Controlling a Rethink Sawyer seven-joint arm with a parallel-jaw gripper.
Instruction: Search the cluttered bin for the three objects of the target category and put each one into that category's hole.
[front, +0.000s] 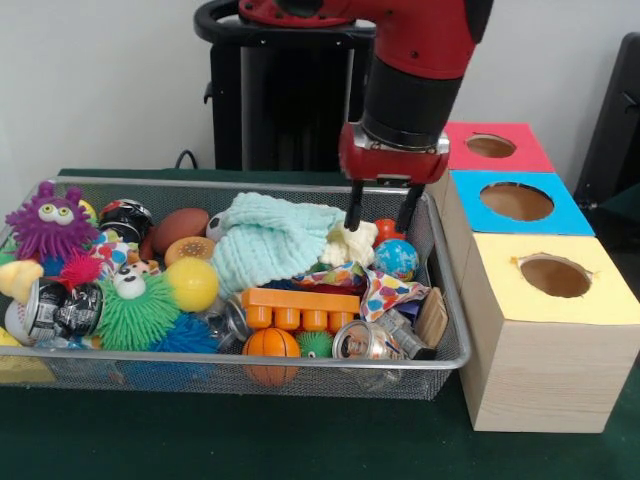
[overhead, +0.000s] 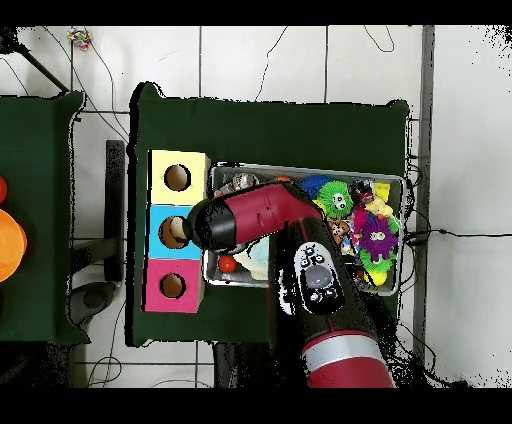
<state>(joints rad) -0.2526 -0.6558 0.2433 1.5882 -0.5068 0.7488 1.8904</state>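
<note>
Bin (front: 452, 330) – gripper (front: 380, 223) open over cream toy (front: 350, 243).

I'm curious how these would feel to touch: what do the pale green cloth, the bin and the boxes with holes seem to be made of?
The pale green cloth looks like soft knitted yarn, judging by its ribbed loops. The bin seems to be metal wire mesh, silvery and see-through. The yellow-topped box shows pale wood grain, apparently unpainted, under a matte top that may be paper.

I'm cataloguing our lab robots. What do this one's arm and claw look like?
The arm is glossy red with a black cylindrical wrist section and a silver ring. The claw has a red body and two thin black fingers. From overhead, a grey round button panel sits on the arm.
</note>
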